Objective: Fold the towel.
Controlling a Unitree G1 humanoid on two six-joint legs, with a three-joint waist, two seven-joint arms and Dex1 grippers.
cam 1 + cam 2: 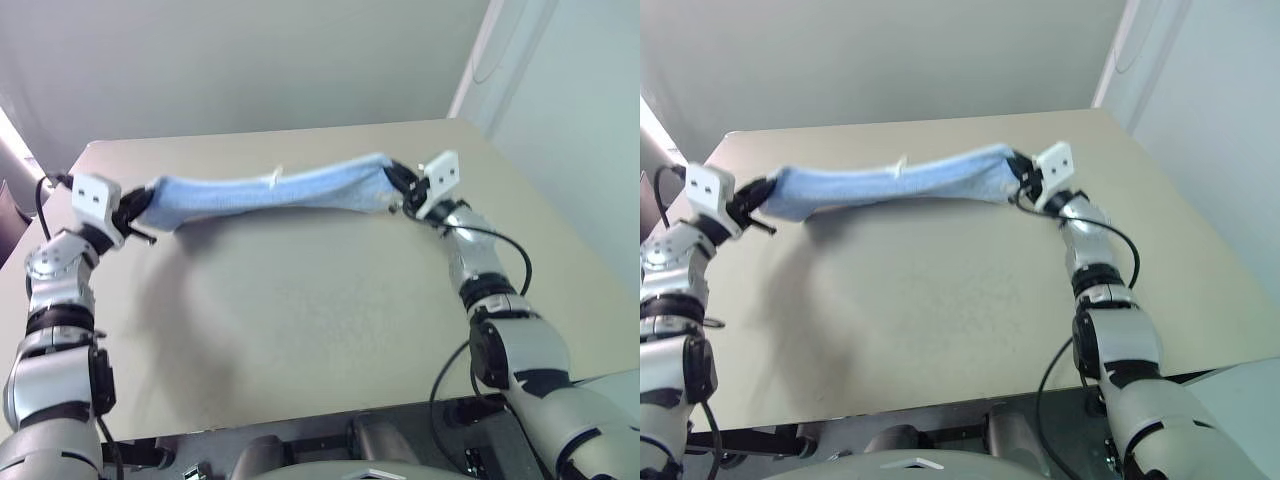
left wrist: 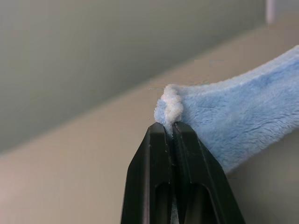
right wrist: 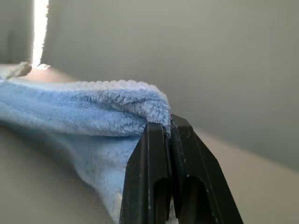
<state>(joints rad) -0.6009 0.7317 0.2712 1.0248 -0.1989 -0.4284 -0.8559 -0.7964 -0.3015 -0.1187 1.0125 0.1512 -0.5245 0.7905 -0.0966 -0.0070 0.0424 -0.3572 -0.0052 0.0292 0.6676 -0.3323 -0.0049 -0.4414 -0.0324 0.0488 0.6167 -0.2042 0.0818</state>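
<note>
- While the towel (image 1: 270, 190) is stretched in the air between both arms, its long axis is seen running across the table (image 1: 330, 320) from the robot's left to its right, roughly parallel to the far edge and slightly higher at the right end.
- At the left end, the left gripper (image 1: 137, 213) is shown clamped on a bunched corner; in the left wrist view the two black fingers (image 2: 159, 158) are pressed together with the white stitched edging pinched between them.
- At the right end, the right gripper (image 1: 398, 188) is likewise closed on the towel, its fingers (image 3: 149, 163) meeting over a fold of blue pile.
- Between the two grips the cloth is gathered into a narrow, sagging band, held above the tabletop over its far half; a small white tag (image 1: 275, 176) is seen near the middle of the upper edge.
- Both forearms are reached forward and upward from the near edge, well apart, with each gripper turned inward toward the other along the towel's length.
- Neither arm is judged nearer than the other, since each end is already held; the coming move is judged to depend on keeping this span taut while the cloth is laid or doubled.
</note>
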